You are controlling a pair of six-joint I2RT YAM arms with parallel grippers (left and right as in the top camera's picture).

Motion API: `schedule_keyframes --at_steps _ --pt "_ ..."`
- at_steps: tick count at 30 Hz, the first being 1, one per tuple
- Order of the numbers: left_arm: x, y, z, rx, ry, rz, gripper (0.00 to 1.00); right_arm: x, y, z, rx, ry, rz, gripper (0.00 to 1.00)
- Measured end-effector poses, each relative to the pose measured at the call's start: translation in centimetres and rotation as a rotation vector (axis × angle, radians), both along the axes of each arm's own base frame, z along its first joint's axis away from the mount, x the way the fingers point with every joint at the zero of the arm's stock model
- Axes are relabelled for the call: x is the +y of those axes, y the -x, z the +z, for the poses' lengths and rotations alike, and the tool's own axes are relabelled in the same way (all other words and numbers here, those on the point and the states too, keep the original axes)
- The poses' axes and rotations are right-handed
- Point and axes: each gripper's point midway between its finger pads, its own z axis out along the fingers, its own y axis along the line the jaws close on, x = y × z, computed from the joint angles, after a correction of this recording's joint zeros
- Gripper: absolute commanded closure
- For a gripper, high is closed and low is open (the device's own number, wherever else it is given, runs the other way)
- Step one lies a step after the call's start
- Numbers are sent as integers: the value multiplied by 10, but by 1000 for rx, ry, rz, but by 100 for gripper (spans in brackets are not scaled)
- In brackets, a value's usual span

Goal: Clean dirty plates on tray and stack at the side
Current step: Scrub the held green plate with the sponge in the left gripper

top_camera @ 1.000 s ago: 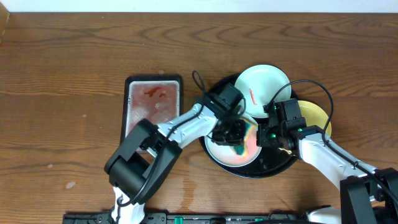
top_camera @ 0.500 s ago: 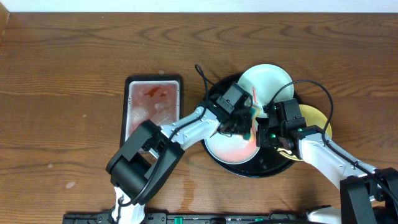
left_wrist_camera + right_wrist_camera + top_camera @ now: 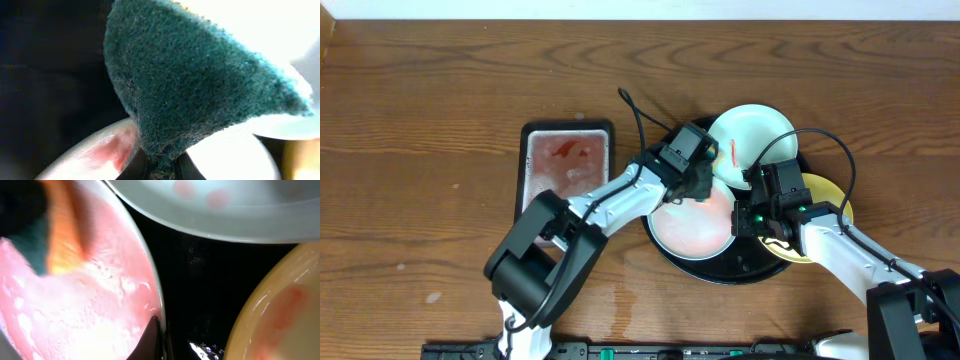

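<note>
**Scrubbing the near plate while the other hand pins it**

On the round black tray [image 3: 670, 262], the soapy plate [image 3: 692, 232] lies nearest, its face filmed with pink, foamy wash. The left hand [image 3: 698, 188] is clamped on a sponge [image 3: 200, 85], pinching it at its lower edge so the dark green scouring face stands clear of the fingers and can meet the plate. From overhead it sits at the far rim of that plate.

The right hand [image 3: 160, 341] is closed narrowly on the plate's right rim, one finger over the wet face. I judge this grip is there to stop the plate sliding or spinning under the scrubbing.

The white plate [image 3: 752, 132] rests at the far side of the tray with a red streak on it. The yellow plate [image 3: 828, 188] lies at the right, partly over the tray's rim. Both look unwashed.

The sponge tray [image 3: 567, 168] stands to the left on the bench [image 3: 420, 120], holding reddish water. No plate is stacked at the side yet, so the task looks early.
</note>
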Motion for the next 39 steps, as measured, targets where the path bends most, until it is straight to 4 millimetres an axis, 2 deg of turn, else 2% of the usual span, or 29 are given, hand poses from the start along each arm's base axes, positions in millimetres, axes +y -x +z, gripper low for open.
schedule_keyframes --at_steps 8,13,17,20,23,26,32,36,39 --pt "63 -3 6 -79 -317 44 92 2 0 0 3 -14 -3 99" --pt "73 5 6 -48 -362 31 92 2 0 0 11 -22 -21 99" --pt "68 -2 7 -76 -341 37 92 3 1 0 15 -25 -21 99" --pt "60 -13 10 -120 -282 83 92 4 2 0 22 -32 -21 99" --pt "44 -24 13 -124 -162 133 92 5 2 0 28 -38 -30 99" --pt "31 -23 15 -75 -50 156 92 5 2 0 29 -38 -34 99" --pt "8 -9 18 26 81 135 92 3 1 0 26 -31 -39 99" --pt "-5 15 13 98 88 83 92 2 1 0 22 -26 -38 99" --pt "-5 32 8 146 57 61 92 2 1 -1 21 -24 -36 99"
